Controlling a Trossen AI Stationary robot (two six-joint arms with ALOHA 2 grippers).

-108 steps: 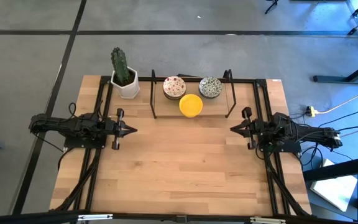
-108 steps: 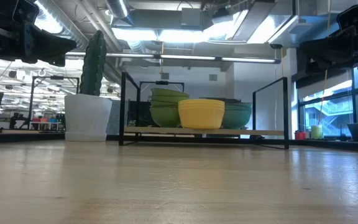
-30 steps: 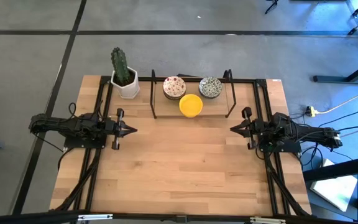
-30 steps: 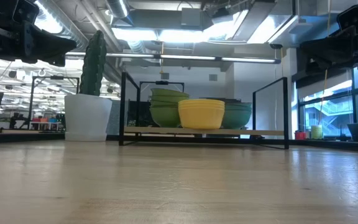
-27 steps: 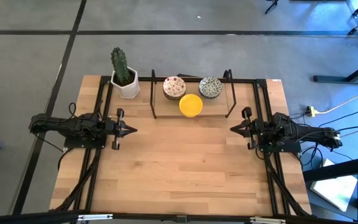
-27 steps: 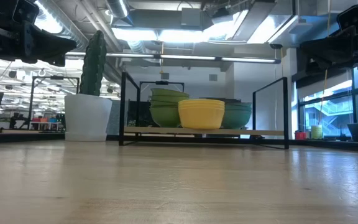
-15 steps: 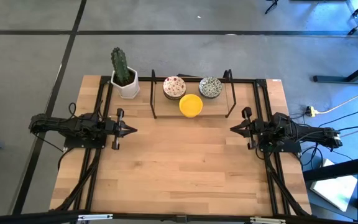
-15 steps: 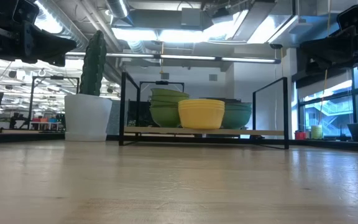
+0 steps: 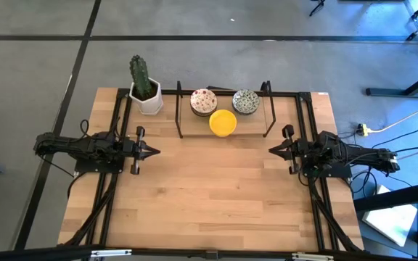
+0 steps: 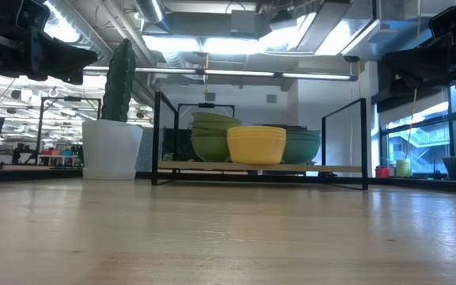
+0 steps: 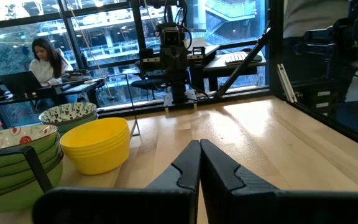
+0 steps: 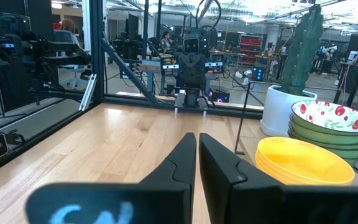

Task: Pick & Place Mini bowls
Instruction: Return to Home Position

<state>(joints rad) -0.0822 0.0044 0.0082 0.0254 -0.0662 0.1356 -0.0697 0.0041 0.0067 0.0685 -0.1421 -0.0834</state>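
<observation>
Three stacks of mini bowls stand on a low black-framed rack (image 9: 180, 116) at the table's far side: a yellow stack (image 9: 223, 122) in front, a red-speckled stack (image 9: 203, 101) behind it on the left, a green-grey patterned stack (image 9: 246, 101) on the right. The stacks rest by their bases on the rack's board (image 10: 291, 167). My left gripper (image 9: 157, 151) waits shut at the left side of the table, pointing level toward the centre. My right gripper (image 9: 271, 150) waits shut at the right side, facing it. Both are well short of the bowls.
A white pot with a green cactus (image 9: 144, 87) stands at the far left, beside the rack. Black rails (image 9: 115, 130) run along both table sides. The wooden tabletop (image 9: 209, 188) lies bare between the arms and toward the near edge. A person (image 11: 45, 56) sits beyond the table.
</observation>
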